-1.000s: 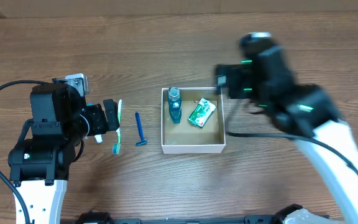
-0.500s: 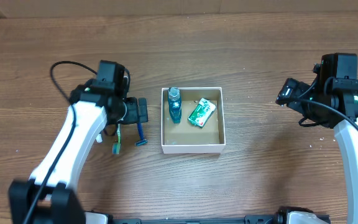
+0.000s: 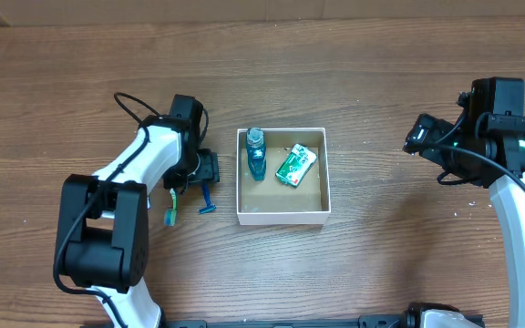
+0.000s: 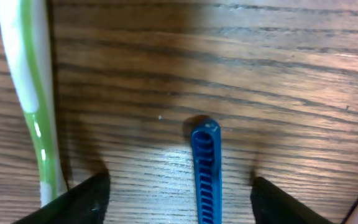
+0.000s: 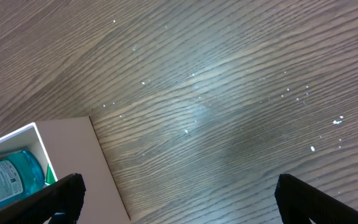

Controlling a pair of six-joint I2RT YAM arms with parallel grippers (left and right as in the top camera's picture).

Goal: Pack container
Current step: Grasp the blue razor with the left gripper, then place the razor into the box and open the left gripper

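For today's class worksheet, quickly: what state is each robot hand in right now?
Left hand: open, straddling the blue razor, not gripping it.
Right hand: open, holding nothing.

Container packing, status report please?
Left gripper open over blue razor. Right gripper open, empty. Container holds bottle, green packet. Toothbrush outside.

Container [image 3: 281, 216] is sitting mid-way across the table [image 3: 381, 264]. Bottle [image 3: 256, 157] is lying inside it at 10 o'clock, and packet [image 3: 295, 165] is lying inside toward 1 o'clock. Razor [image 3: 207, 197] is lying near the container's 9 o'clock, with toothbrush [image 3: 171, 208] lying just beyond it. Left gripper [image 3: 206, 169] is hanging over the razor's 12 o'clock end. Right gripper [image 3: 417, 137] is sitting well apart at 2 o'clock.
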